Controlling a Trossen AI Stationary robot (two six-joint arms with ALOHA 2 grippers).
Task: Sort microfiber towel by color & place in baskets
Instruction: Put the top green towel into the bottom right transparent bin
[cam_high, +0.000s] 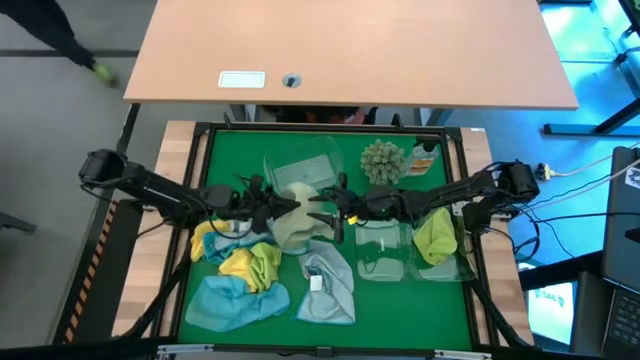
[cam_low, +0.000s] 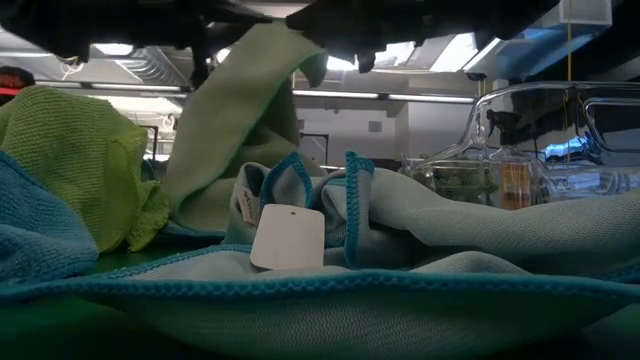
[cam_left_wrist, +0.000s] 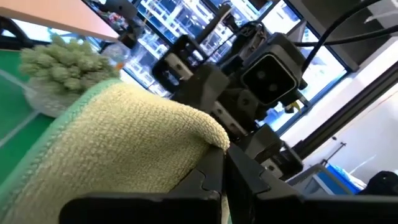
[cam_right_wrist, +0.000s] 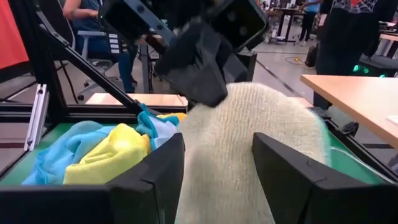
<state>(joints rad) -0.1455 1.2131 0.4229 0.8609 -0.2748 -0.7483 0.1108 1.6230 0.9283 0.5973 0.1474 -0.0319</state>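
Both tools are meeting at centre frame, the left tool (cam_high: 283, 207) pinching the limp, light pale green towel (cam_high: 293, 230) while the right tool (cam_high: 322, 215) is straddling it open-fingered; any bunched fold should grip well.

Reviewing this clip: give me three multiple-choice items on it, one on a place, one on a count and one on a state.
1. Where is the lime green towel?
A. In the rightmost basket
B. On the wooden desk
C. Under the spiky ball

2. How many clear baskets stand on the green mat?
A. One
B. Three
C. Five

3. How is the pale green towel?
A. Flat in a basket
B. Folded on the desk
C. Lifted off the mat between the two tools

Answers:
1 A: the lime green towel lies inside the rightmost basket.
2 B: the high view shows three.
3 C: the pale green towel hangs from the left tool, with the right tool flanking it.
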